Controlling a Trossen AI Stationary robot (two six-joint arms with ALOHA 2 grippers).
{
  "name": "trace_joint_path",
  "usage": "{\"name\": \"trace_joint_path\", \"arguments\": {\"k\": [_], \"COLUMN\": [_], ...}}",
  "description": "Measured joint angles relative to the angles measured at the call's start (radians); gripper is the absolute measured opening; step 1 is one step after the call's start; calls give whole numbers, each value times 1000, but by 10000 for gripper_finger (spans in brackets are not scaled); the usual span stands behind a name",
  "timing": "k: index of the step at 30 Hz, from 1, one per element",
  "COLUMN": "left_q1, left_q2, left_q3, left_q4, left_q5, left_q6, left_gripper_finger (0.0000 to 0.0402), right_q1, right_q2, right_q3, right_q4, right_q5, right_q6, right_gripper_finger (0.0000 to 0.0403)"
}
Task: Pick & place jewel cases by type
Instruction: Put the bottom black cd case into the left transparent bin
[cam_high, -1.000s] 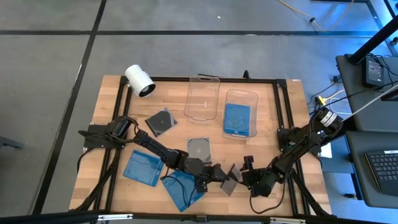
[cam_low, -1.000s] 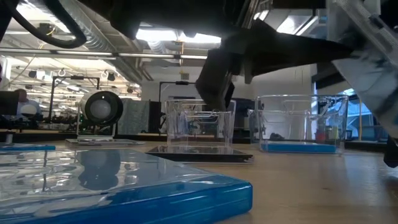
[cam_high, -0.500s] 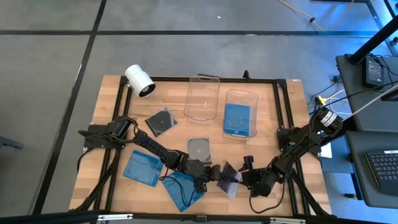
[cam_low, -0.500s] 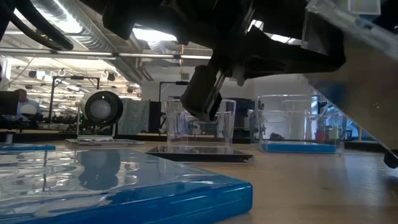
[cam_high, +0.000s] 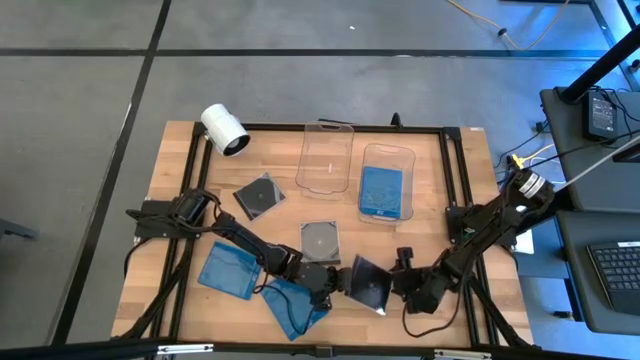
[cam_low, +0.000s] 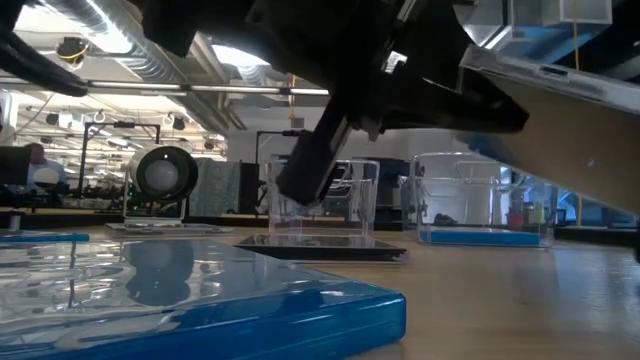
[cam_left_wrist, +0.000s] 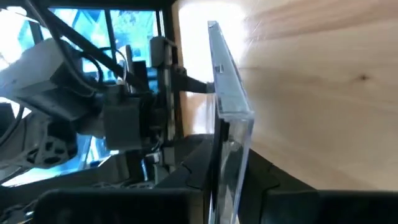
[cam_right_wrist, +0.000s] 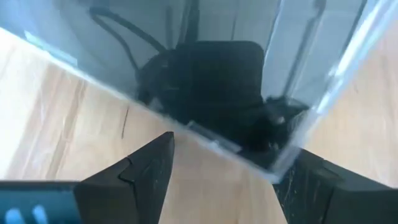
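Across the lower middle of the high view, the table (cam_high: 470, 150) carries two tubs at upper centre: the clear tub (cam_high: 327, 157) bare, the right tub (cam_high: 385, 183) holding a blue case. Blue cases (cam_high: 228, 268) lie lower left, dark cases (cam_high: 258, 195) nearer centre. Between the arms, the held case (cam_high: 369, 285) hangs off the wood, tilted, flat face toward the right arm. The left gripper (cam_high: 337, 281) is clamped tight on its left edge; the wrist view shows that edge pinched between the fingers (cam_left_wrist: 199, 171). The right gripper (cam_high: 398, 284) sits just beside the case's other edge, jaws spread wide, gripping nothing. The clear tub lies up-frame of the left gripper, the likely destination.
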Motion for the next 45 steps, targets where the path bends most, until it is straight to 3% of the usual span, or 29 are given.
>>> {"name": "trace_joint_path", "arguments": {"k": [6, 13, 20, 23, 26, 33, 38, 41, 45], "left_q1": [-38, -78, -91, -91, -88, -28, 12, 47, 115], "left_q2": [0, 0, 0, 0, -2, -23, -136, -225, -325], "left_q3": [0, 0, 0, 0, 0, 14, 15, 15, 13], "left_q4": [-1, 0, 3, 6, 8, 9, 14, 15, 14], "left_q5": [-80, -381, -637, -780, -812, -854, -868, -917, -1059], "left_q6": [26, 213, 234, 321, 333, 228, 153, 55, -202], "left_gripper_finger": [33, 39, 36, 38, 36, 39, 38, 37, 42], "right_q1": [23, 24, 24, 24, 24, 24, 25, 25, 25], "right_q2": [-94, -94, -92, -92, -92, -91, -91, -91, -91], "right_q3": [2, 3, 3, 4, 4, 4, 4, 5, 5], "right_q4": [-194, -391, -420, -419, -419, -414, -411, -411, -410], "right_q5": [34, 38, 45, 69, 72, 73, 73, 73, 92], "right_q6": [189, 407, 439, 440, 438, 443, 443, 443, 438], "right_gripper_finger": [247, 247, 247, 247, 247, 247, 247, 247, 247]}}
